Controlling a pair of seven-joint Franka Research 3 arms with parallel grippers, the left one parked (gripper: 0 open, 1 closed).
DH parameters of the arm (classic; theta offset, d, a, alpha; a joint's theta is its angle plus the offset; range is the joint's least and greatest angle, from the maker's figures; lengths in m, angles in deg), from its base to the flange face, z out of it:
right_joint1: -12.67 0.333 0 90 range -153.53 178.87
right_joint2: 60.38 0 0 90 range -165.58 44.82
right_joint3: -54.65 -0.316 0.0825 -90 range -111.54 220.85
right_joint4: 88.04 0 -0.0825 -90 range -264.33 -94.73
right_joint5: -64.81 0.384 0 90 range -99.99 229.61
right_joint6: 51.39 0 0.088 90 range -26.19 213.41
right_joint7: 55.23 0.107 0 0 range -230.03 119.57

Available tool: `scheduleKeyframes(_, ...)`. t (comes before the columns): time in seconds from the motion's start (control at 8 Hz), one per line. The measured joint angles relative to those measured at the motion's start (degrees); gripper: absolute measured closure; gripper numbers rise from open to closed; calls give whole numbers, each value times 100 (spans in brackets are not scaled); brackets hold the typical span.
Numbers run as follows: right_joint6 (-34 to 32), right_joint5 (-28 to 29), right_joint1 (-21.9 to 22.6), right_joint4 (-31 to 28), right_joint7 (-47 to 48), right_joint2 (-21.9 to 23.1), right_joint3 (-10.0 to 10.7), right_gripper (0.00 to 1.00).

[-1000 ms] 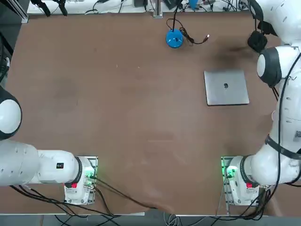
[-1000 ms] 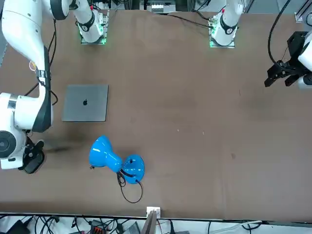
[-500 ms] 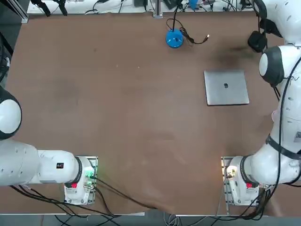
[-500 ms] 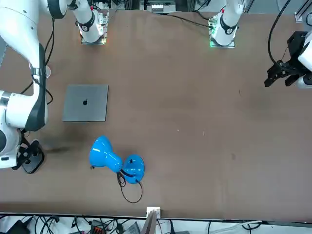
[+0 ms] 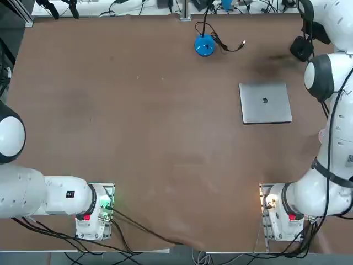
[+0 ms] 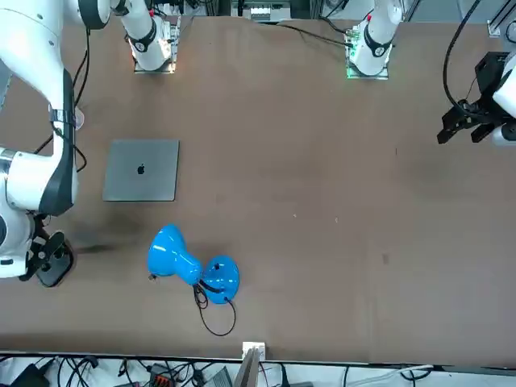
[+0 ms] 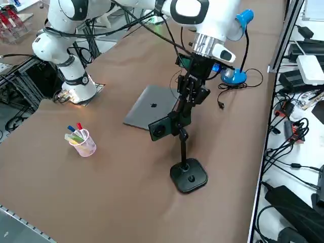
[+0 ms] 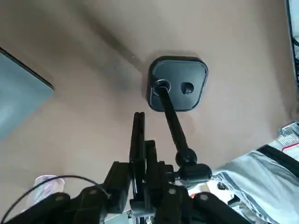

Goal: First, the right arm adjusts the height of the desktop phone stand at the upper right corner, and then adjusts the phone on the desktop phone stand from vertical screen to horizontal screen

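The right gripper's (image 7: 188,101) fingers pinch the phone (image 7: 163,126) from above, at the clamp atop the desktop phone stand (image 7: 186,157). The stand's dark base sits on the brown table (image 7: 116,172) at its far right corner, near the silver laptop (image 7: 150,107) and the blue lamp (image 7: 235,75).

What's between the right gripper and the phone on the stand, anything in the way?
Nothing visible is. In the right side view the right gripper is already at the phone clamped atop the desktop phone stand. The silver laptop lies flat behind, and the cup of pens stands well aside.
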Motion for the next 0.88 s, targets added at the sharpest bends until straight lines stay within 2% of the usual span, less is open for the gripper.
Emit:
scheduleKeyframes(0.5, -7, 279, -45, 27, 76, 257, 20, 3)
scheduleKeyframes(0.88, -29, 999, -74, 48, 898, 630, 55, 0)
